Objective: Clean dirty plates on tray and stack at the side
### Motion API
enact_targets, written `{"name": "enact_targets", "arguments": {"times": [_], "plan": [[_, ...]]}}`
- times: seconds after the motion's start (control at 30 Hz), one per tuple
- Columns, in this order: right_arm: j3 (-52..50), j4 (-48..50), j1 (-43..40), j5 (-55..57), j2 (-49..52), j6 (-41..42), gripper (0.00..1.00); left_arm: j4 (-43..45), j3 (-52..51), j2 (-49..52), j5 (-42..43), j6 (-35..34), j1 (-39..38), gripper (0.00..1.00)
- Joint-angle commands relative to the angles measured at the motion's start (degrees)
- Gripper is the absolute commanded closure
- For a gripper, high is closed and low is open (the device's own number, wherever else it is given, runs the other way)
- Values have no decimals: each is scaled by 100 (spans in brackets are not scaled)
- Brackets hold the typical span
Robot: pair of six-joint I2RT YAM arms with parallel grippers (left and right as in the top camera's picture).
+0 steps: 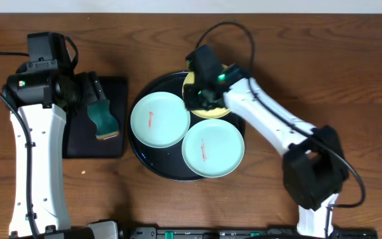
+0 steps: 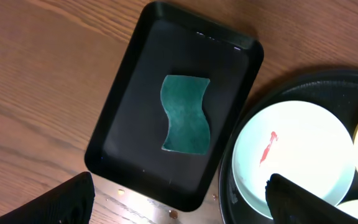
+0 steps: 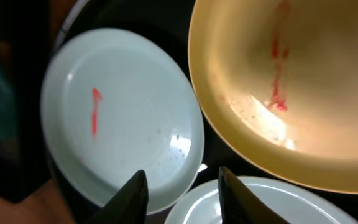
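The round black tray [image 1: 140, 151] holds three plates. A turquoise plate [image 1: 159, 119] lies on its left, a second turquoise plate [image 1: 212, 148] at the front right, and a pale yellow plate [image 1: 216, 110] at the back. Each has a red smear. My right gripper [image 1: 204, 93] hovers over the yellow plate's near edge and hides part of it. In the right wrist view it [image 3: 183, 174] is open and empty above the gap between the plates [image 3: 123, 112] [image 3: 291, 81] [image 3: 278, 202]. My left gripper [image 2: 179, 180] is wide open and empty, above the rectangular tray.
A smaller rectangular black tray [image 1: 78, 143] [image 2: 129, 74] lies left of the round tray [image 2: 291, 84], almost touching it. A green wavy sponge [image 1: 103, 118] [image 2: 185, 115] lies in it. Bare wooden table surrounds both trays.
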Motion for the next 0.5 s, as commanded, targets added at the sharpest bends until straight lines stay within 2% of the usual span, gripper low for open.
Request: {"name": "enact_targets", "arguments": {"times": [0.0,0.2,0.47], "plan": [[114,31,184,549,212,286,65,-17,120,72,-76,-57,28,12],[114,72,365,756,557,356,67,-50,105,201,-74,-57,28,12],[114,205,380,761,848,374,76,-83,94,227,-74,-57,28,12]]}}
